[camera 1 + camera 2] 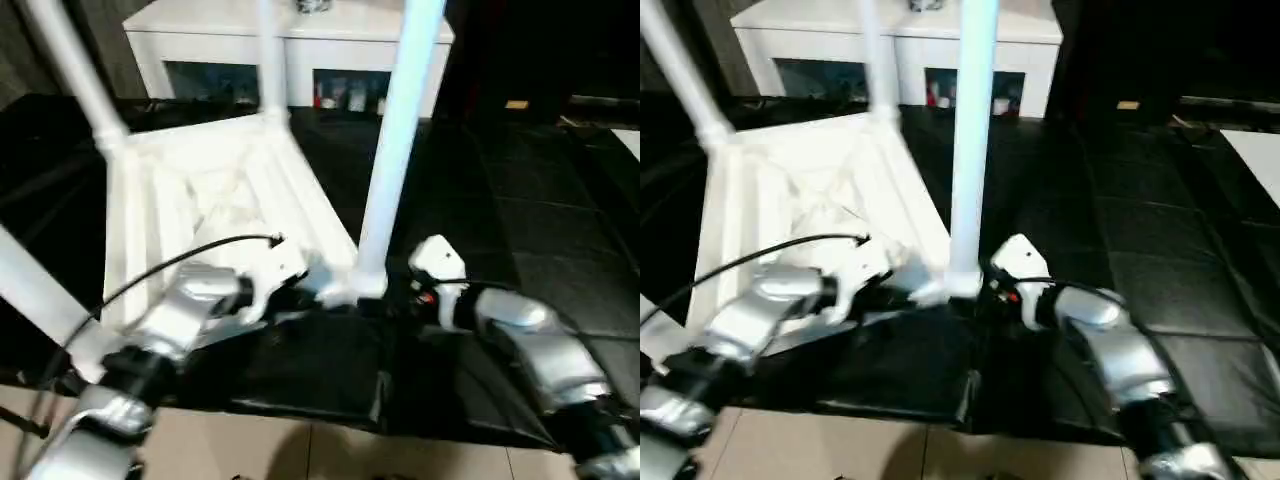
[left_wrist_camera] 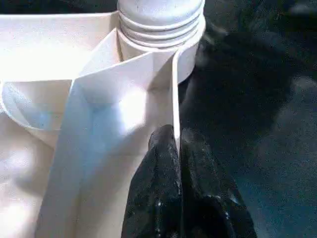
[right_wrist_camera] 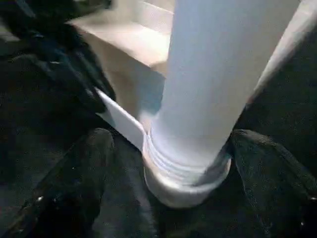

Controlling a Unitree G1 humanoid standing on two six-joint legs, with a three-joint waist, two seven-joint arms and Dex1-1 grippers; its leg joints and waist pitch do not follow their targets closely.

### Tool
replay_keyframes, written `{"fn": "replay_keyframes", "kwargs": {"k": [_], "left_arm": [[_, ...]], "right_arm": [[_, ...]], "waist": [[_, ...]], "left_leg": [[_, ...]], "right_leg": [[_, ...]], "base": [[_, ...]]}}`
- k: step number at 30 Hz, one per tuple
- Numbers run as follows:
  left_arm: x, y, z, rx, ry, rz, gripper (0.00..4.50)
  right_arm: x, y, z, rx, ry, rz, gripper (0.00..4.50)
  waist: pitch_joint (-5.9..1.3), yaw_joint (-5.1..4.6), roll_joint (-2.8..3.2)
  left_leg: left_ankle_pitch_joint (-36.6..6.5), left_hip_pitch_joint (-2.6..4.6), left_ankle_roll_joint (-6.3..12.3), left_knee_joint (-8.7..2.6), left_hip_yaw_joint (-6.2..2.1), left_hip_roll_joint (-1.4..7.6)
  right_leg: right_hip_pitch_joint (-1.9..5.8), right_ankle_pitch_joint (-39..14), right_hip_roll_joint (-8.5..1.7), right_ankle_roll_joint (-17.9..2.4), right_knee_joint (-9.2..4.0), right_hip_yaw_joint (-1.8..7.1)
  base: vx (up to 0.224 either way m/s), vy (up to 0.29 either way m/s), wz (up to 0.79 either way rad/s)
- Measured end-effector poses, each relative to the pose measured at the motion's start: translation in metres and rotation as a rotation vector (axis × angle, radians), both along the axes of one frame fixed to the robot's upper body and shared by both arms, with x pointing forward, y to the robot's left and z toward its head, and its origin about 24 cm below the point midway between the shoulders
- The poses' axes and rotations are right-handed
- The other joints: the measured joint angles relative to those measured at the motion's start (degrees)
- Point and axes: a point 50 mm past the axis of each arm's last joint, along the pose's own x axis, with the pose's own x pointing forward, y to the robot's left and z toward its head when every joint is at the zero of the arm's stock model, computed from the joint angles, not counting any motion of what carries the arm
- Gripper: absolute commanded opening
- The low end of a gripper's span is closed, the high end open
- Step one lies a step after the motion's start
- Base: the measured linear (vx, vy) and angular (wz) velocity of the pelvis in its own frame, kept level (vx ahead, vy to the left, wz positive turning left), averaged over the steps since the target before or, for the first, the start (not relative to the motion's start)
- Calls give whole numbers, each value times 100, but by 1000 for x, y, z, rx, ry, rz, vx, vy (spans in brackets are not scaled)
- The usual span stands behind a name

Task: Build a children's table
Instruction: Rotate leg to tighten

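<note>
While the upturned tabletop lies on the black floor mats with its ribbed underside up, the nearest leg stands upright in the near corner socket — between the right hand's two spread fingers. Just beside it, the left hand pinches the tabletop's thin rim — both silver forearms reaching forward and angled inward toward that corner
</note>
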Motion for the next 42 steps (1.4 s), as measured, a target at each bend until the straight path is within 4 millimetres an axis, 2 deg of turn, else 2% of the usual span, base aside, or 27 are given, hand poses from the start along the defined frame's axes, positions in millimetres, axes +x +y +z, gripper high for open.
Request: {"fn": "replay_keyframes", "kwargs": {"k": [4, 10, 13, 16, 17, 20, 22, 31, 33, 36, 39, 42], "left_arm": [[-7, -3, 0, -13, 40, -64, 0], [-8, -3, 1, -7, 52, -69, 0], [-8, -3, 1, -5, 55, -70, 0], [-8, -3, 1, -5, 57, -73, 0], [-8, -3, 1, -6, 57, -73, 0], [-8, -3, 1, -6, 57, -73, 0], [-8, -3, 1, -5, 57, -72, 0], [-8, -3, 1, -5, 59, -70, 0], [-8, -4, 0, -8, 55, -60, 0], [-2, -5, -2, 3, 14, 24, 0], [5, -18, -6, -7, -24, 120, 0], [13, -30, -7, -10, -42, 206, 0]], "right_arm": [[-2, 5, 0, 1, 16, 59, 400], [1, 2, -7, -43, 45, 56, 400], [0, 2, -11, -64, 58, 73, 365], [-1, 1, -11, -74, 63, 84, 362], [-1, 1, -11, -73, 63, 84, 331], [0, 0, -11, -71, 65, 78, 320], [0, 0, -12, -67, 67, 78, 288], [0, 0, -13, -47, 79, 71, 271], [2, 3, -16, -23, 82, 44, 270], [11, 11, -23, 11, 67, -101, 270], [24, 19, -27, 39, 50, -295, 270], [32, 29, -31, 68, 50, -477, 270]], "waist": [[1, 76, -1], [5, 46, -6], [6, 40, -6], [6, 42, -6], [6, 41, -6], [6, 44, -6], [6, 43, -6], [6, 37, -7], [6, 16, -10], [2, -42, -32], [3, -162, -39], [3, -225, -42]], "left_leg": [[0, -2, 0, 0, 8, 0], [1, 0, -2, 1, 9, -2], [2, -1, -3, 0, 7, -1], [2, -4, -3, 1, 6, -1], [2, -3, -3, 1, 7, -1], [2, -3, -3, 1, 7, -1], [2, -3, -3, 1, 6, -1], [2, -2, -3, 2, 6, -1], [2, 3, -3, 3, 6, -1], [3, 12, -6, 13, 5, -2], [3, 31, -7, 17, -2, -4], [4, 27, -8, 18, -18, -9]], "right_leg": [[5, -3, -4, -3, 0, 6], [6, -2, -3, -4, 13, 13], [4, -3, -3, -3, 15, 11], [5, -4, -3, -2, 15, 12], [5, -4, -3, -2, 15, 12], [5, -4, -3, -2, 15, 11], [5, -4, -3, -2, 15, 10], [6, -3, -3, -2, 15, 11], [8, -3, -2, -3, 21, 12], [15, -6, -2, 2, 46, 16], [17, -24, -2, 32, 42, 15], [17, -25, -2, 34, 36, 7]], "base": [[0, 0, 0], [0, 0, 0], [0, 0, 0], [0, 0, 0], [0, 0, 0], [0, 0, 0], [0, 0, 0], [0, 0, 0], [0, 0, 0], [0, 0, 0], [0, 0, 0], [0, 0, 0]]}}
